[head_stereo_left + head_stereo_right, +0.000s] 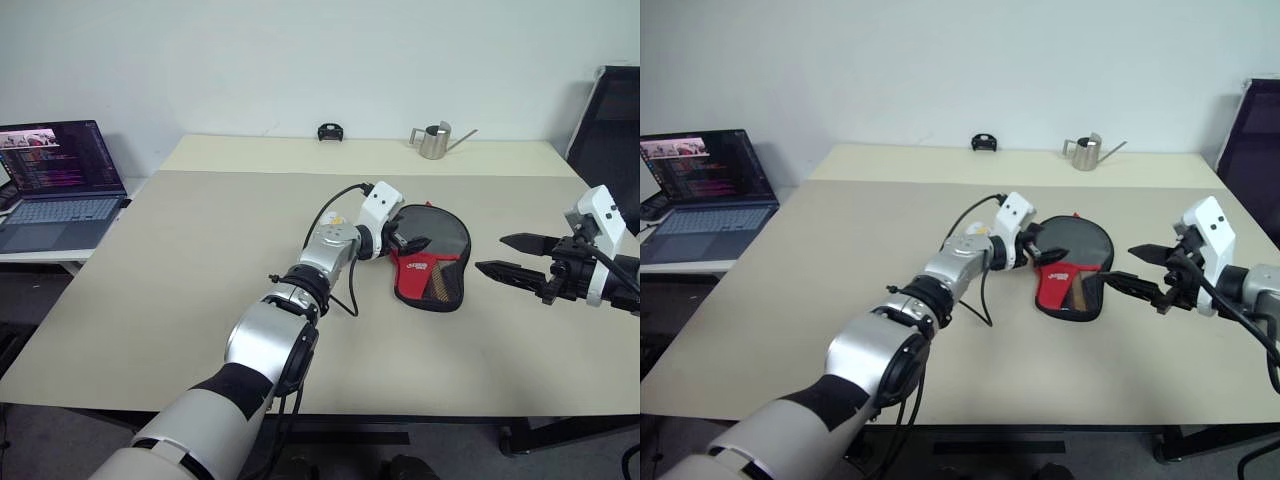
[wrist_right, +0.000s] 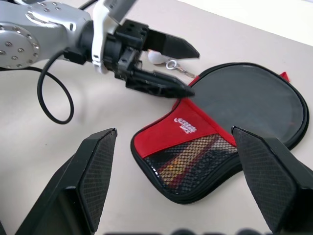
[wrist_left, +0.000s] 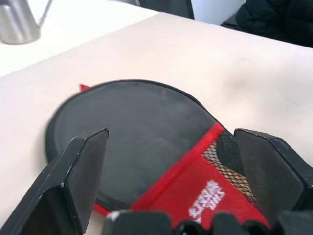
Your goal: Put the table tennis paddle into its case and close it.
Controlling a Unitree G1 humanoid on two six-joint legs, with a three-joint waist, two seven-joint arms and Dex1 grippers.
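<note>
The case [image 2: 210, 142] is showing a black round face, a red panel with white lettering and a black mesh pocket, through which red and wood-brown stripes are showing. The bench [image 1: 180, 270] is looking plain beige. The left tool [image 2: 183, 68] is showing black fingers on a white and silver wrist. The right tool [image 1: 500, 255] is wearing black fingers too.

Paddle handle [image 2: 188, 164] only dimly visible through the case [image 2: 220, 127] mesh; lettering on the red panel unreadable.
</note>
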